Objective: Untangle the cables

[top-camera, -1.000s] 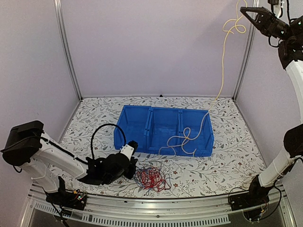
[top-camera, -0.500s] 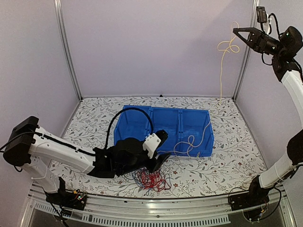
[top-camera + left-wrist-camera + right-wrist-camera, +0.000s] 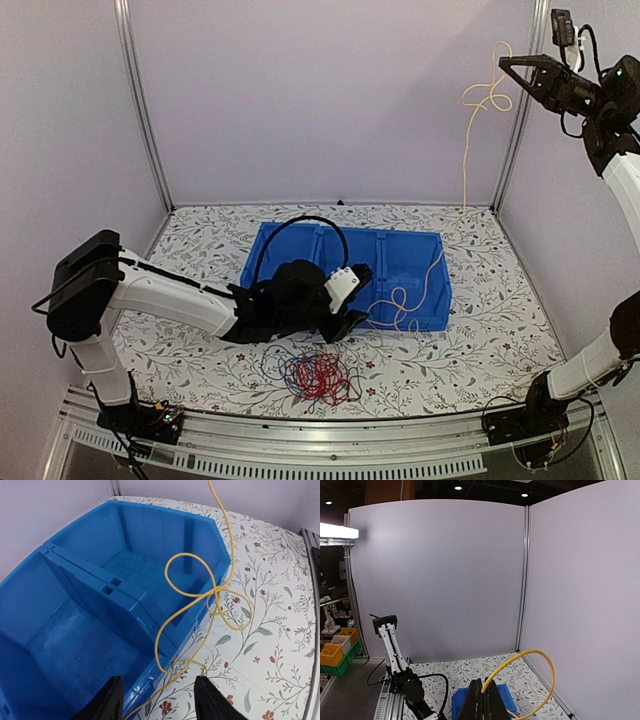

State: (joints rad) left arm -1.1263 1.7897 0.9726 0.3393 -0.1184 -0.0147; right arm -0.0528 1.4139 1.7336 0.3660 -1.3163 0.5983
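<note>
High pull on yellow cable [image 3: 464, 150]
Right tool [image 3: 505, 64] pinches it, left tool [image 3: 157, 700] stands wide; the knotted loop may snag on the blue bin [image 3: 300, 250].

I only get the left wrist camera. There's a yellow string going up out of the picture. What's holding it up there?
Observer: The right gripper, raised high by the right rear post, is shut on the yellow cable.
Operator: Are there more strings somewhere?
Observer: Yes. A tangle of red and dark blue cables lies on the table, in front of the blue bin.
Operator: Is that pile close to my gripper?
Observer: It lies just nearer the arm bases than the left gripper, which is open at the bin's front wall.
</note>
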